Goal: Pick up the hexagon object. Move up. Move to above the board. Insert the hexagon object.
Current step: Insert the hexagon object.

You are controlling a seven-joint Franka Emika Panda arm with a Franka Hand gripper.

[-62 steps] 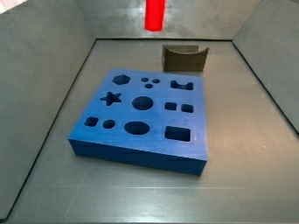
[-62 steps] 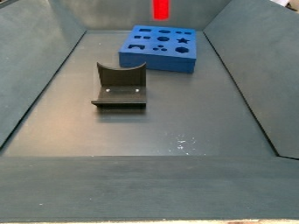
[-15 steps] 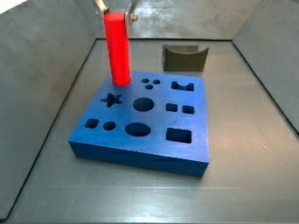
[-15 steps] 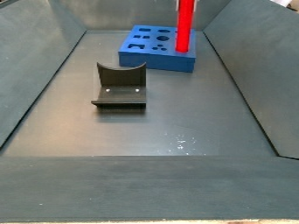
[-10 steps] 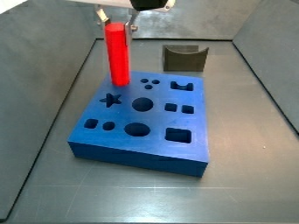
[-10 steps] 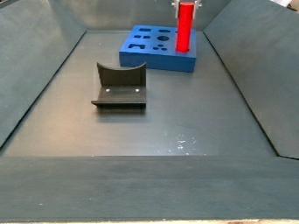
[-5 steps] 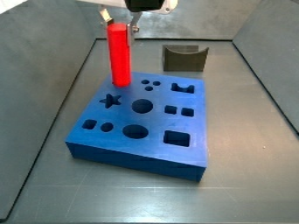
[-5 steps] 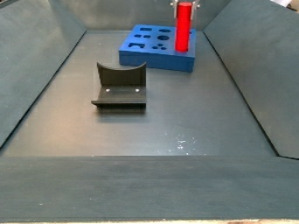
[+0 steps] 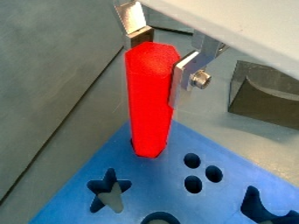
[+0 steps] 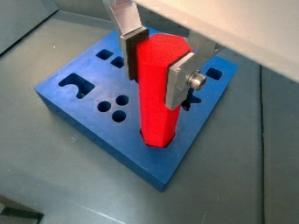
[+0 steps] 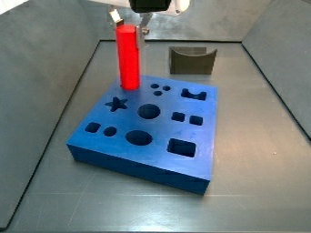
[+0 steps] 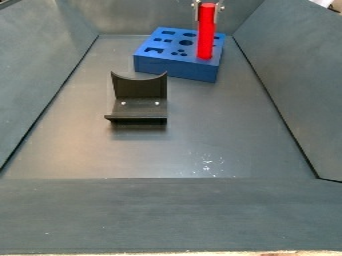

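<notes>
Red rod clamped upright over the blue board

Grey floor [image 12: 174, 200] up front has nothing but a few pale specks on it. Next back is the fixture [image 12: 136, 98], the dark L-shaped bracket on its base plate, standing well apart from everything else; it also shows behind the board in a side view [image 11: 192, 60].

Further back sits the board [image 11: 152, 127], thick bright blue, flat on the floor, with a star, circles and squarish cut-outs on top. It shows in the far side view too [image 12: 171, 53].

At the very back, the hand [image 9: 162, 54] is clenched on the hexagon object [image 9: 149, 101], pinching it near its top end between the silver finger plates [image 10: 180, 79]. The rod hangs upright, its lower end right at the board's top face near the far edge, beside the star hole and the three small round holes. Whether the tip actually sits in a hole or just touches the surface, I can't tell.
</notes>
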